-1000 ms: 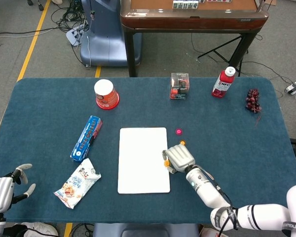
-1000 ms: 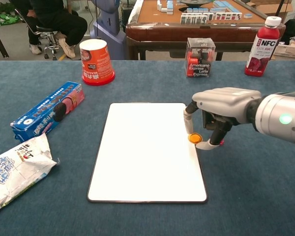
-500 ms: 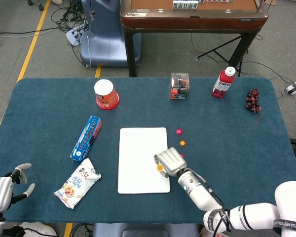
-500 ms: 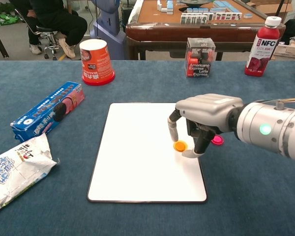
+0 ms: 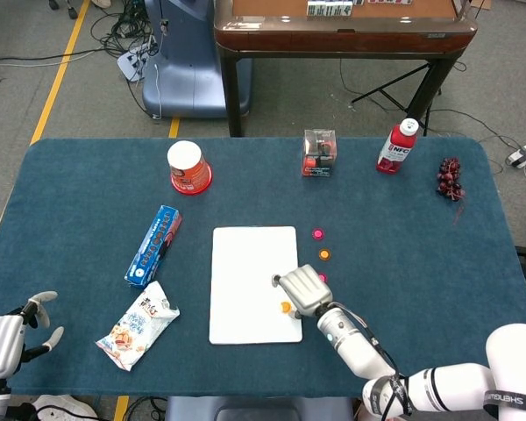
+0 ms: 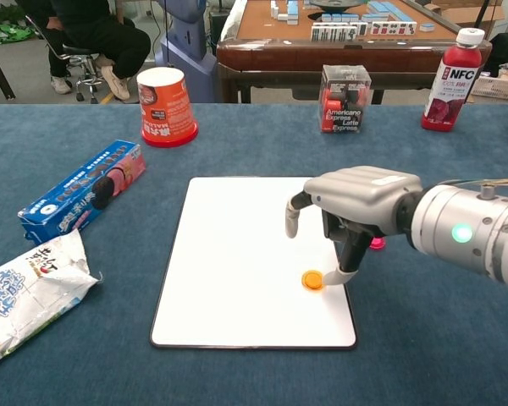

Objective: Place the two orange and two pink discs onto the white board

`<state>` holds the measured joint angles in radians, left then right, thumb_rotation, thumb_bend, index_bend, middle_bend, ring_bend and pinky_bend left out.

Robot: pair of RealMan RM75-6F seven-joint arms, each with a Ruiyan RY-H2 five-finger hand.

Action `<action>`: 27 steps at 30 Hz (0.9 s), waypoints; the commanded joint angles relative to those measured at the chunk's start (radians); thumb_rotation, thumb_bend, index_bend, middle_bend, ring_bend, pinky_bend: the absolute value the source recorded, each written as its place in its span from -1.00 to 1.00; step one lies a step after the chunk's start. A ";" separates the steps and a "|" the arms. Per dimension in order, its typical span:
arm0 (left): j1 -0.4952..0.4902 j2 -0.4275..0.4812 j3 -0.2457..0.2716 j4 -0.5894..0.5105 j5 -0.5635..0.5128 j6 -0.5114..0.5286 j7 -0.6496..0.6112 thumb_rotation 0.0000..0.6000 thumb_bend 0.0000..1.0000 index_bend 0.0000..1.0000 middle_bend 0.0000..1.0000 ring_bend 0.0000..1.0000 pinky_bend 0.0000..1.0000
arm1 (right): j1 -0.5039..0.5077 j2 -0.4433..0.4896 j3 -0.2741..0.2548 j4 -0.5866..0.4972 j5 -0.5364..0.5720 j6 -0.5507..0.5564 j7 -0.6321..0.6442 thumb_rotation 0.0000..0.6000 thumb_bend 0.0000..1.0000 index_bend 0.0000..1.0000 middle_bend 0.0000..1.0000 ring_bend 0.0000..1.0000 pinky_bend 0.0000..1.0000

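Right hand [image 6: 349, 222]: over white board [image 6: 229, 271]; fingers apart, holding nothing
Orange disc [image 6: 312, 280]: flat on board, under thumb tip
Left hand [image 5: 9, 338]: fingers spread, table's near-left corner
Other discs [image 5: 324, 254]: on cloth beside board

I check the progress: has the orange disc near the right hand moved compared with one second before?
Yes. The orange disc went from the white board's right edge leftward and toward its near edge; it now lies on the board beside the right hand.
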<state>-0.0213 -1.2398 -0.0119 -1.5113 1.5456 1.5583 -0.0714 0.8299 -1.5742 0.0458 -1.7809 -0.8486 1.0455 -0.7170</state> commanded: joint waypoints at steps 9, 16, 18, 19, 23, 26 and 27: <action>-0.001 0.000 -0.004 0.001 -0.003 0.000 -0.003 1.00 -0.46 -0.30 0.21 0.15 0.63 | -0.042 0.093 0.007 0.004 -0.021 0.039 0.050 1.00 -0.75 -0.35 1.00 1.00 1.00; -0.004 -0.005 -0.005 0.000 -0.001 -0.002 -0.001 1.00 -0.46 -0.30 0.21 0.15 0.63 | -0.045 0.148 0.029 0.024 0.031 0.030 0.053 1.00 -0.67 -0.35 1.00 1.00 1.00; -0.005 -0.005 -0.006 -0.002 0.002 0.001 0.001 1.00 -0.46 -0.30 0.21 0.15 0.63 | -0.040 0.154 0.038 0.040 0.052 0.021 0.053 1.00 -0.62 -0.35 1.00 1.00 1.00; -0.005 -0.005 -0.006 -0.003 0.003 0.001 0.002 1.00 -0.46 -0.30 0.21 0.15 0.63 | -0.038 0.154 0.042 0.049 0.063 0.016 0.053 1.00 -0.60 -0.35 1.00 1.00 1.00; -0.006 -0.006 -0.006 -0.003 0.001 -0.001 0.002 1.00 -0.46 -0.30 0.21 0.15 0.63 | -0.025 0.149 0.056 0.097 0.106 -0.009 0.051 1.00 -0.55 -0.35 1.00 1.00 1.00; -0.005 -0.007 -0.004 0.000 -0.001 -0.003 0.001 1.00 -0.46 -0.30 0.21 0.15 0.63 | -0.019 0.138 0.064 0.134 0.122 -0.026 0.064 1.00 -0.54 -0.35 1.00 1.00 1.00; -0.004 -0.006 -0.004 0.001 -0.001 -0.003 0.002 1.00 -0.46 -0.30 0.21 0.15 0.63 | -0.019 0.135 0.066 0.145 0.125 -0.030 0.068 1.00 -0.54 -0.35 1.00 1.00 1.00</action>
<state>-0.0255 -1.2463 -0.0160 -1.5100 1.5443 1.5553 -0.0699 0.8079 -1.4335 0.1068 -1.6465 -0.7309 1.0233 -0.6555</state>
